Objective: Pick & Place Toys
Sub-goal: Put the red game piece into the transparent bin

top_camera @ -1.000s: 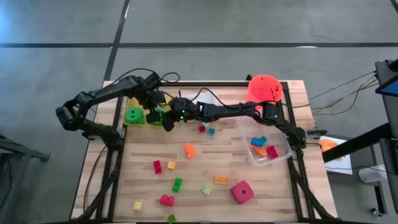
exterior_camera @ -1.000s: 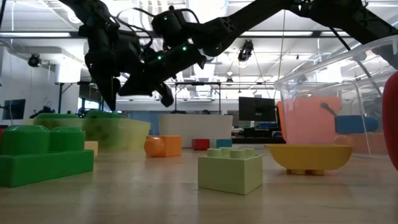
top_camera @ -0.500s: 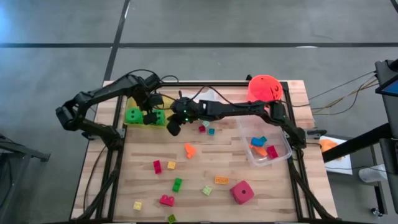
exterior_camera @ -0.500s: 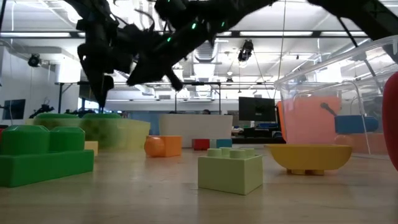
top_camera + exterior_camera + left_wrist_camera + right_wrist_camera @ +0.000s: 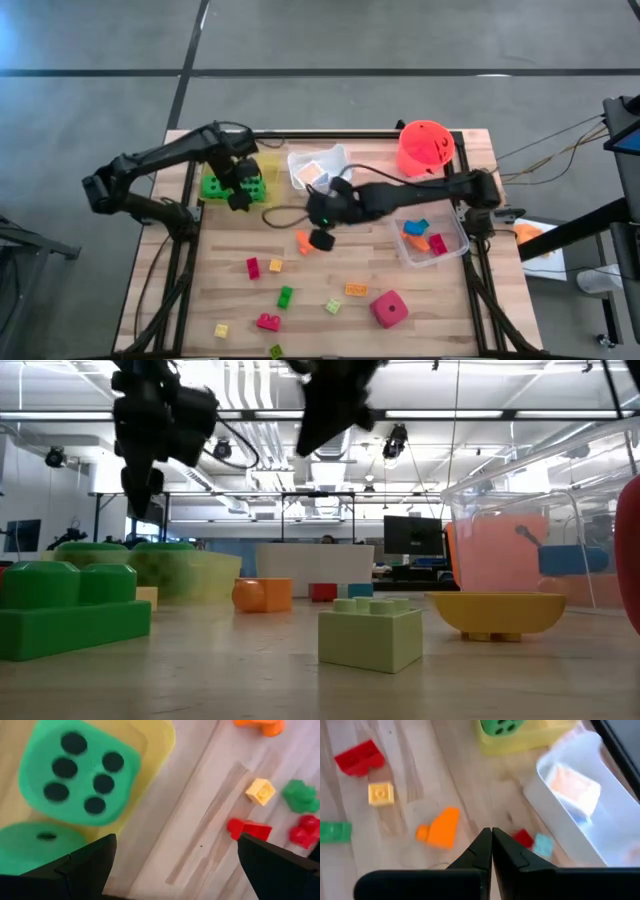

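Wooden slats make up the surface (image 5: 330, 280), framed by dark rails, with grey floor all round. At its far left corner sits the yellow tray (image 5: 262, 172) holding two green dice (image 5: 216, 185), and the left tool (image 5: 238, 200) hangs just at that tray's near edge with its fingers spread wide and nothing between them; my guess is it has just let a die go. Next along is the white tray (image 5: 318, 166) with a flat card (image 5: 313, 173) inside. The right tool (image 5: 322, 240) hovers over the middle of the surface, fingers pressed together and empty, high up near the orange brick (image 5: 303, 240). A small red brick (image 5: 523, 838) and a pale blue one (image 5: 543, 844) lie near the white tray. Farther right stand the orange-red bucket (image 5: 424, 147) and the clear tray (image 5: 432, 236), already carrying a few bricks.

This looks like the reach for the next toy. The right tool would need to part its fingers, drop over the orange brick and close, then carry it to a tray. Loose bricks and the pink-red die (image 5: 389, 308) are scattered toward the near edge, well apart, so there is free room around the orange brick; the small red and pale blue bricks and the white tray's wall are close.
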Controlling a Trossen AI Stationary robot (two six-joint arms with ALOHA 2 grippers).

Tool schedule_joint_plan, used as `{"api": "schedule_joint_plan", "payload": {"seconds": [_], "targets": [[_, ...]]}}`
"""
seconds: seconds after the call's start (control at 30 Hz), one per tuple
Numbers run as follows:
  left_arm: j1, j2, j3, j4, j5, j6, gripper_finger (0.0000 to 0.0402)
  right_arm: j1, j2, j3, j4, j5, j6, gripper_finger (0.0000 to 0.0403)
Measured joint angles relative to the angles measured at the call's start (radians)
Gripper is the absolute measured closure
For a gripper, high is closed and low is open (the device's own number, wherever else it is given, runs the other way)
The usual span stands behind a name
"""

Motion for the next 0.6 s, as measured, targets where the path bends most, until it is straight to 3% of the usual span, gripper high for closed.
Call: {"api": "schedule_joint_plan", "payload": {"seconds": [0.23, 0.4, 0.6], "targets": [[-0.327, -0.078, -0.027, 0.008, -0.309, -0.617, 0.0002, 0.109, -0.130, -0.164, -0.013, 0.095, 0.156, 0.0395], [-0.548, -0.077, -0.079, 0.067, -0.334, -1.042, 0.0002, 0.155, -0.195, -0.303, -0.006, 0.139, 0.284, 0.0395], [-0.754, -0.074, -0.156, 0.218, -0.310, -1.385, 0.0002, 0.202, -0.237, -0.442, 0.023, 0.189, 0.375, 0.0395]]}}
